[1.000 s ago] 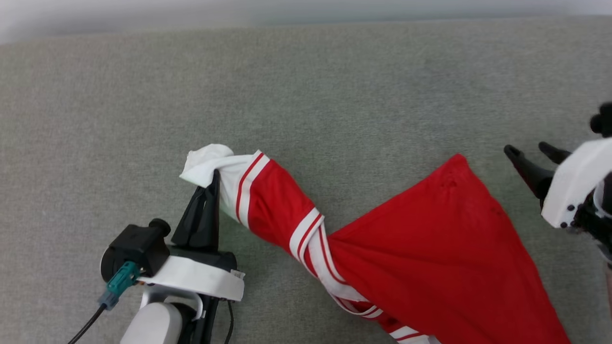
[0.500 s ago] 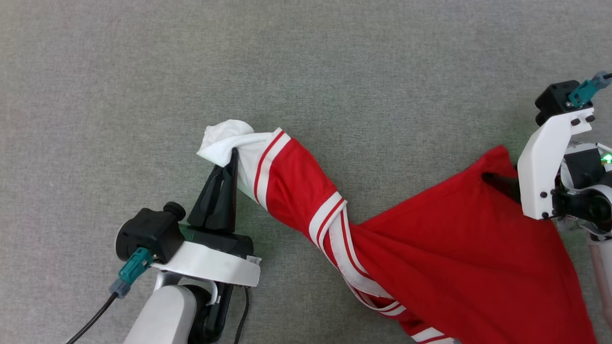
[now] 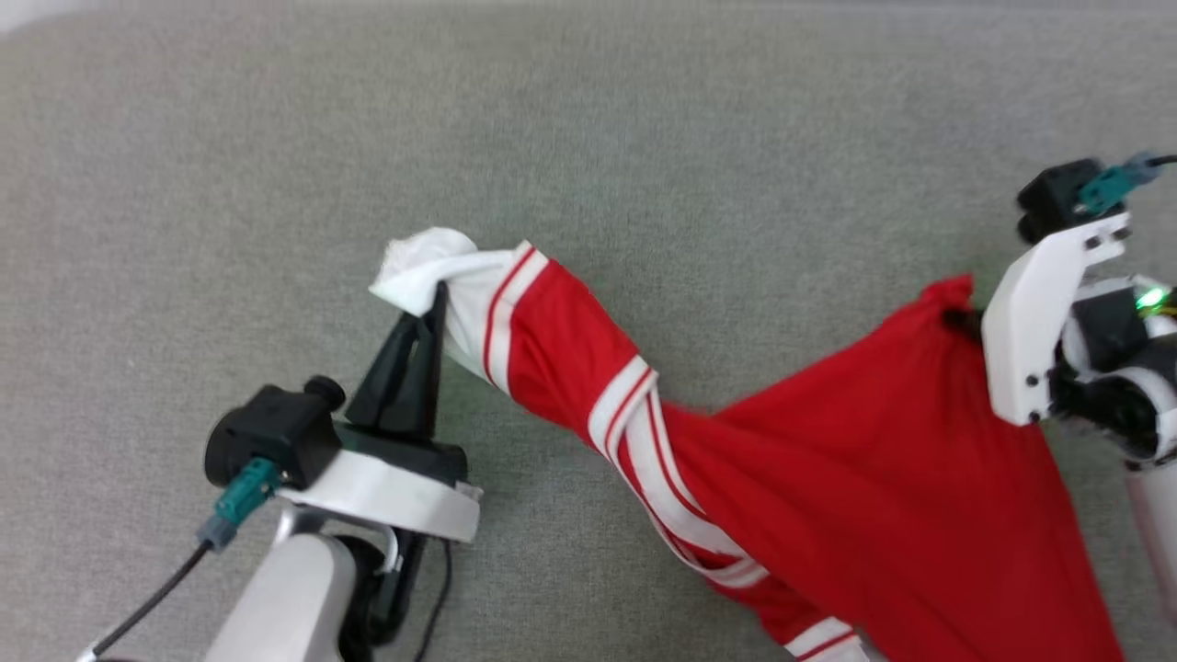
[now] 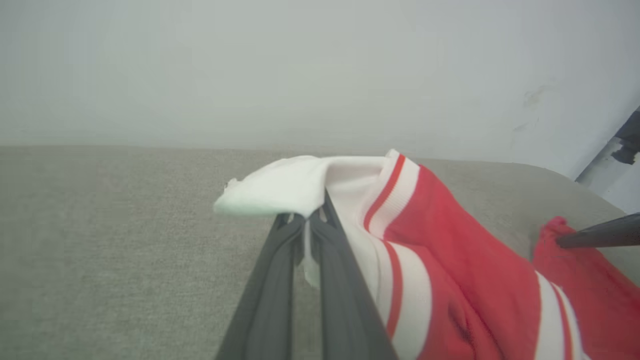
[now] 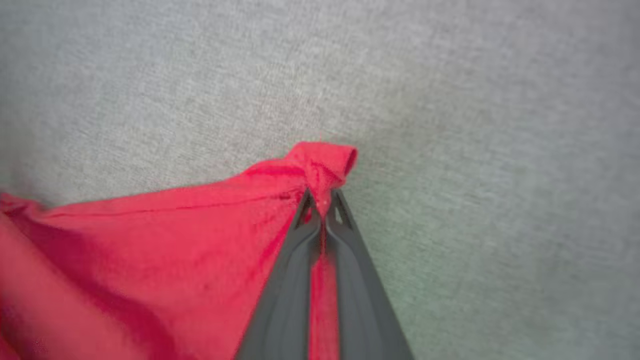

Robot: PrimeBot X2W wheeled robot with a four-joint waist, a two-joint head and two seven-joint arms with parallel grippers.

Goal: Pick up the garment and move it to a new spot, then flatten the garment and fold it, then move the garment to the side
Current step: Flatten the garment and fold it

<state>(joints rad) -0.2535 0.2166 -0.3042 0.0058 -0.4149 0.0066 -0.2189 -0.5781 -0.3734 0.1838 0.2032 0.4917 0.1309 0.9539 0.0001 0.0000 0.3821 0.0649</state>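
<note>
Two pinches on one red garment (image 3: 828, 460)

Both tools are pressed together on cloth. The left tool (image 3: 436, 296) pinches the end of the white sleeve (image 3: 418, 267). The right tool (image 5: 322, 197) pinches a bunched red corner. Between them the garment stretches, twisted, across the grey fabric surface (image 3: 644, 138). Its lower part runs past the bottom edge of the head view.

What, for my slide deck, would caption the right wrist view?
Right gripper shut on a bunched red corner of the garment against the grey fabric surface.
</note>
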